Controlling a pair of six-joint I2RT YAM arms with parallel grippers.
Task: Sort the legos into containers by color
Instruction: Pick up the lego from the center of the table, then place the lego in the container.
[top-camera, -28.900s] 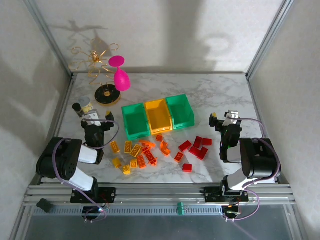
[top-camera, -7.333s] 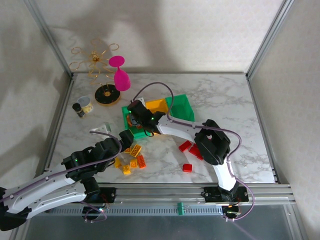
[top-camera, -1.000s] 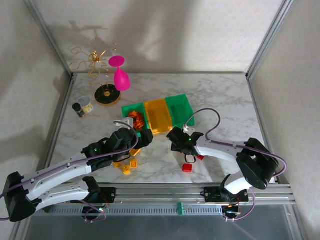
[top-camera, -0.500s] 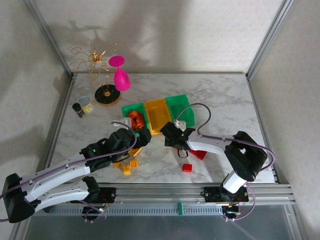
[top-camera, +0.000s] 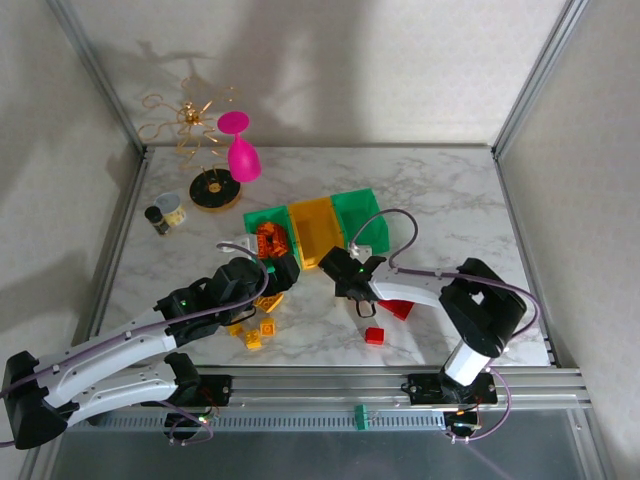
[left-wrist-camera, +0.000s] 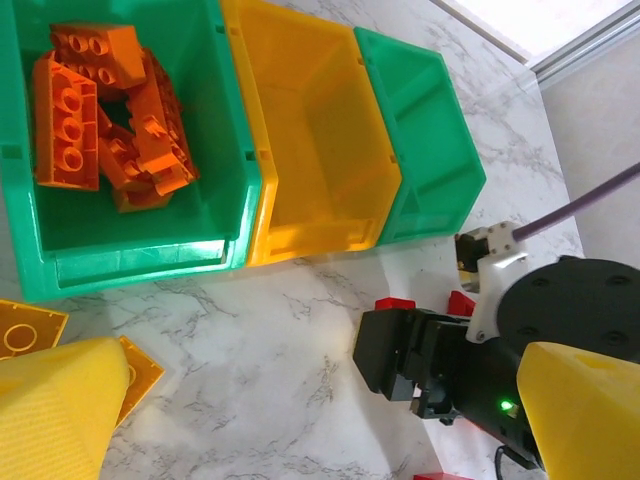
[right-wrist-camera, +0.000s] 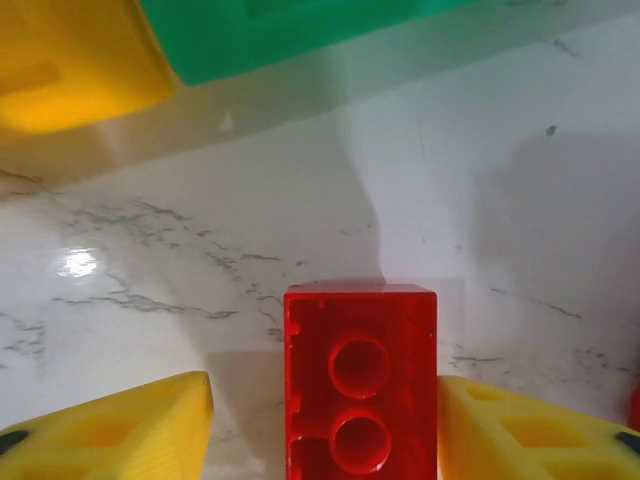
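Observation:
Three bins stand in a row: a green bin (top-camera: 262, 252) (left-wrist-camera: 130, 255) holding several orange legos (left-wrist-camera: 100, 120), a yellow-orange bin (top-camera: 312, 230) (left-wrist-camera: 310, 130), and a second green bin (top-camera: 362, 215) (left-wrist-camera: 420, 150). My right gripper (top-camera: 346, 272) (right-wrist-camera: 325, 400) is low in front of the bins, open around a red lego (right-wrist-camera: 360, 380) on the marble. Its right finger touches the brick; a gap remains on the left. More red legos (top-camera: 398, 308) lie to its right, and yellow legos (top-camera: 262, 302) lie to its left. My left gripper (top-camera: 287, 270) (left-wrist-camera: 315, 400) hovers open and empty.
A pink goblet (top-camera: 241, 155), a gold wire rack (top-camera: 188, 120), a black disc (top-camera: 213, 189) and a small glass jar (top-camera: 166, 213) stand at the back left. One red lego (top-camera: 374, 335) lies near the front rail. The two grippers are close together.
My right gripper has moved left and toward the front from the open marble right of the bins, and its jaws have narrowed around a red lego. The left arm has moved in toward the bins and risen.

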